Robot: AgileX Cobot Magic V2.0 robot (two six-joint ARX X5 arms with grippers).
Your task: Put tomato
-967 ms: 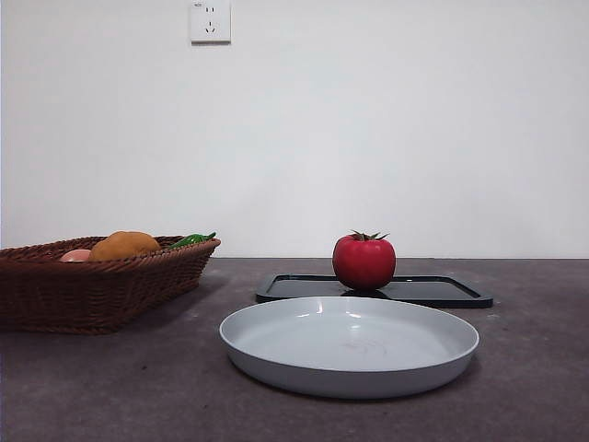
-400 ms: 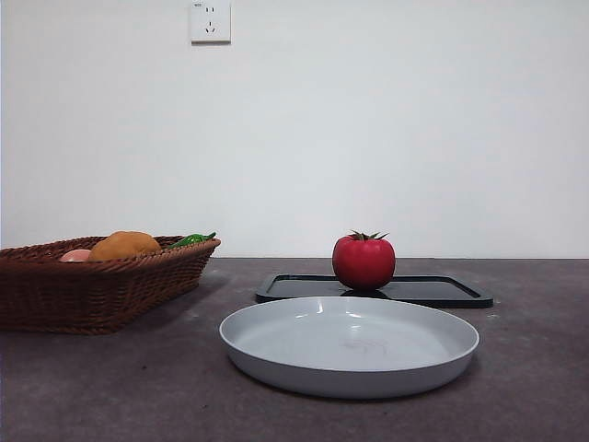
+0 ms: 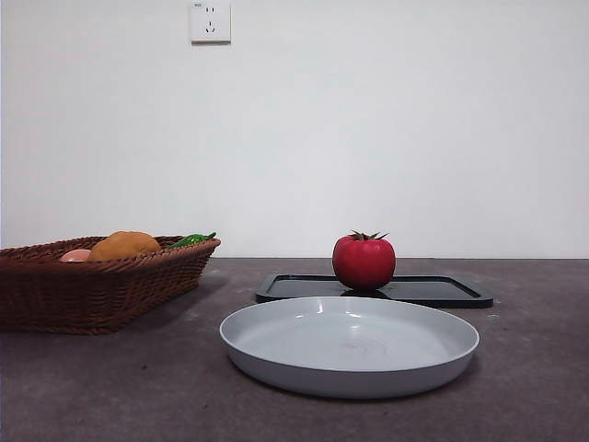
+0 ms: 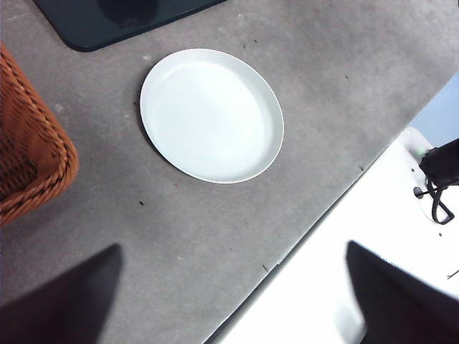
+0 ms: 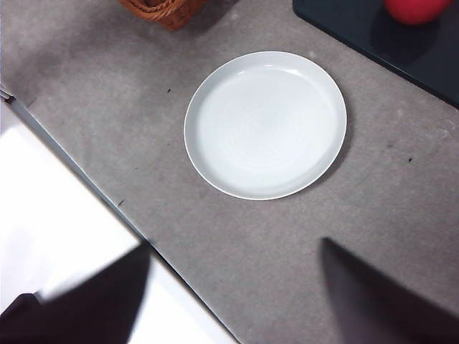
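1. Hanging high over the table's (image 3: 110, 387) near edge, both arms wait. The left gripper (image 4: 237, 301) and right gripper (image 5: 233, 294) each show jaws spread wide apart with nothing between them, and neither appears in the front view.
2. Nearest on the table sits the plate (image 3: 276, 354), pale grey, shallow and empty, well below both grippers.
3. Just behind the plate lies the tray (image 3: 433, 291), black, flat and low-rimmed.
4. On the tray stands the tomato (image 3: 363, 261), upright with the stem on top, toward the tray's left half as the front view shows it. In the right wrist view only part of it (image 5: 416, 10) shows, at the picture's edge. Nothing touches it.
5. Off to the side stands the basket (image 3: 101, 290), wicker, holding an orange-brown fruit (image 3: 124, 245), a pale pink item (image 3: 75, 255) and something green (image 3: 191, 239).
6. Handling, as a judgement: the tomato looks glossy and round, so it is likely slick and apt to roll or squirt out of a pinch. It seems light. Whether it is firm or soft cannot be told.
7. A good hold would be across the widest part, jaws level on opposite sides and below the stem, closing gently from above.
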